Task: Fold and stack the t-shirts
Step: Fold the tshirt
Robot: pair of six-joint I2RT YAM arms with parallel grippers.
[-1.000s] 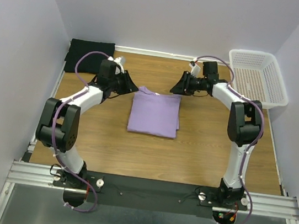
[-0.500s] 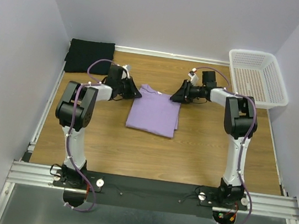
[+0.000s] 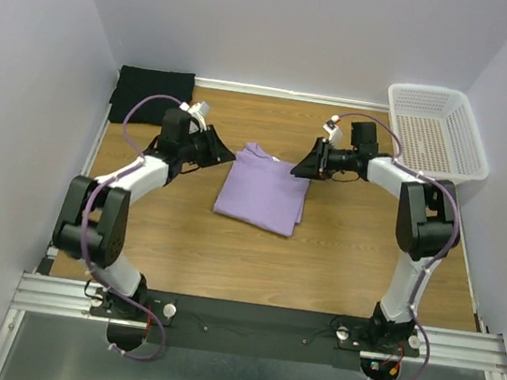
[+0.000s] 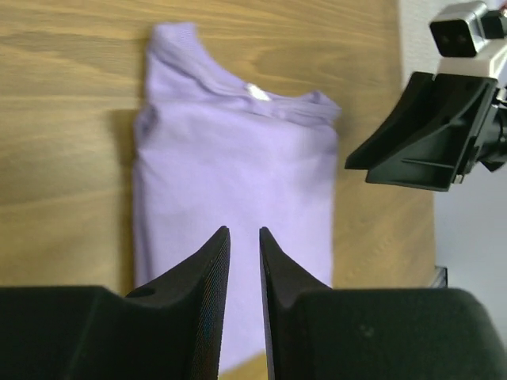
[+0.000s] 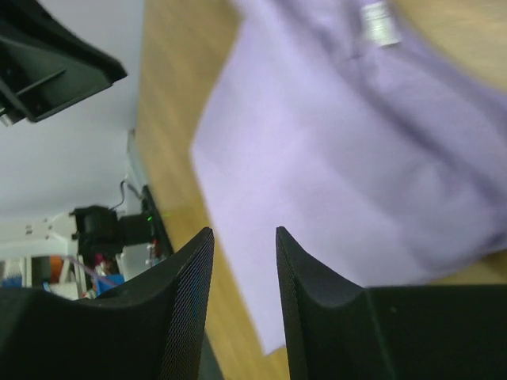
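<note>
The lavender t-shirt (image 3: 263,189) lies folded into a rectangle at the middle of the table, collar at the far end, slightly skewed. It fills the left wrist view (image 4: 234,158) and the right wrist view (image 5: 341,142). The black t-shirt (image 3: 153,96) lies folded in the far left corner. My left gripper (image 3: 230,156) hovers at the lavender shirt's far left corner, its jaws a narrow gap apart and empty (image 4: 243,231). My right gripper (image 3: 299,168) hovers at the far right corner, open and empty (image 5: 244,231). Neither gripper holds cloth.
A white perforated basket (image 3: 436,131) stands at the far right corner, beside the right arm's elbow. Walls close in the table at the left, back and right. The right gripper (image 4: 428,131) shows in the left wrist view, close to the shirt's collar.
The lavender shirt has turned slightly, its far edge shifted right. Both arms changed elbow posture while their grippers stayed at the shirt's far corners.
</note>
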